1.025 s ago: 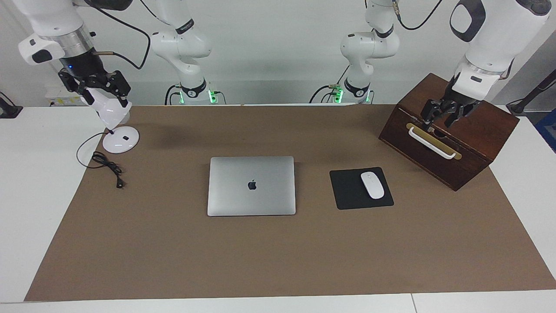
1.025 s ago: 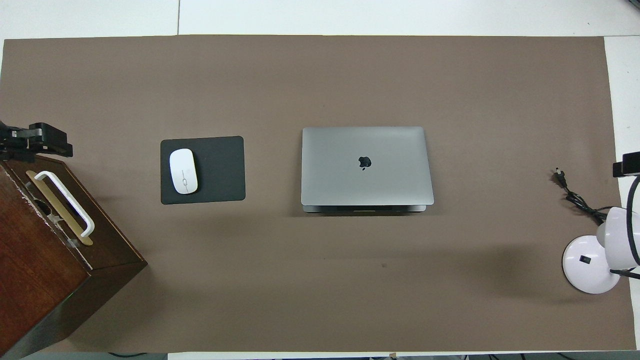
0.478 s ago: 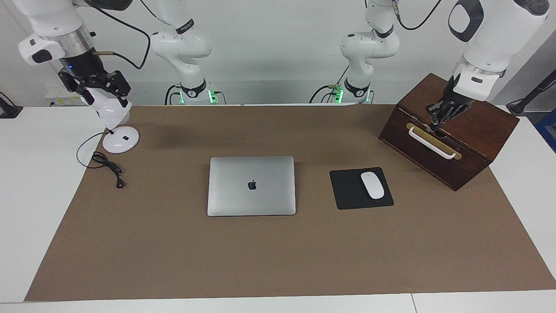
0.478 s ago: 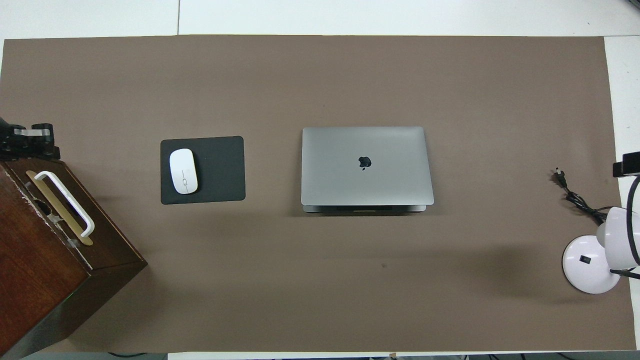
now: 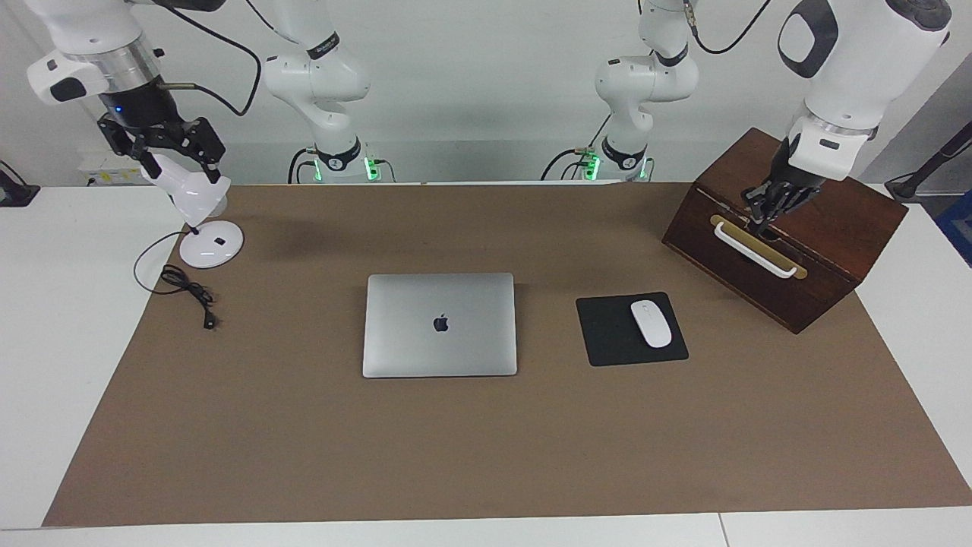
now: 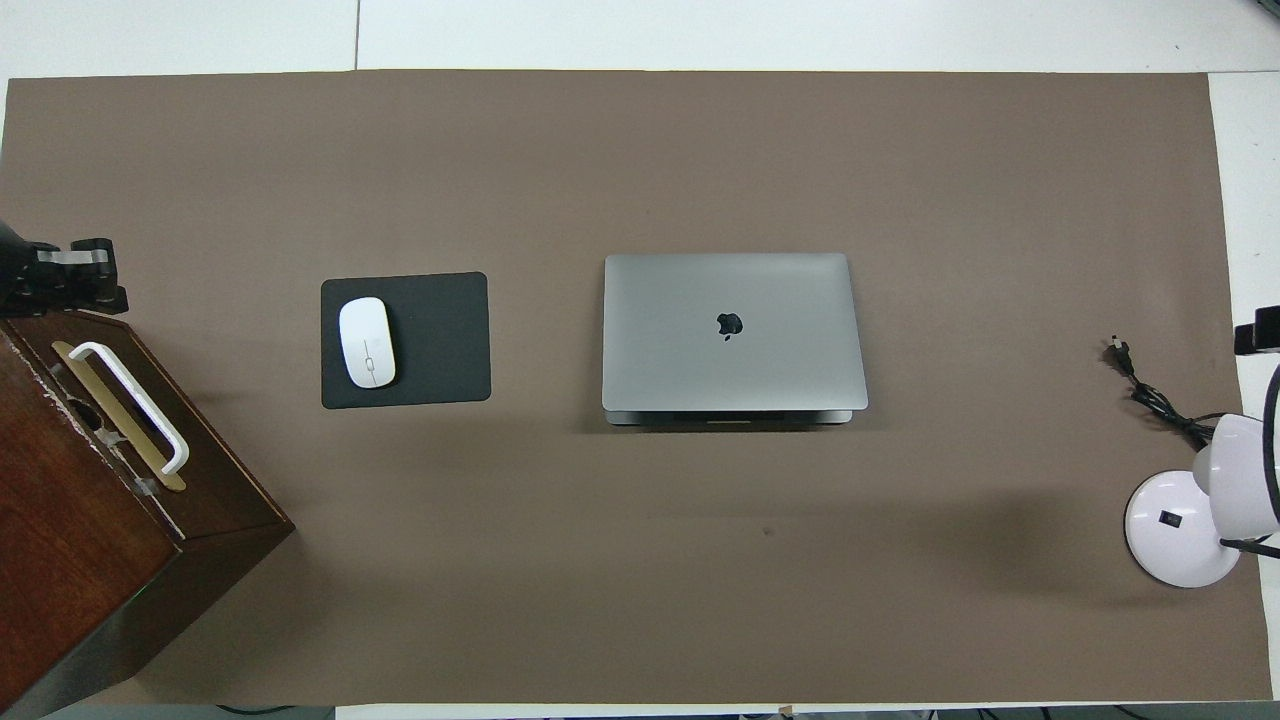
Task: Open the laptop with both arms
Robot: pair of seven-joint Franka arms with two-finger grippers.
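Nearest to us at the robots' end, our left gripper hangs over the front edge of the dark wooden box, just above its white handle, with its fingertips pressed together on nothing. Our right gripper is raised over the white desk lamp at the right arm's end of the table; its fingers are spread wide. In the overhead view only a black corner of it shows at the edge.

Farther out lies the laptop, shut and flat in the middle of the brown mat, well apart from both grippers and roughly between them. Its lid is smooth matte silver-grey with rounded corners and a dark apple logo; the keys and trackpad are hidden under the lid. In the overhead view a thin strip of its base shows along the edge nearer to us.

Beside the laptop, toward the left arm's end, a glossy white oval mouse rests on a flat black mouse pad. Toward the right arm's end a black cord lies looped on the mat near the lamp's round base.
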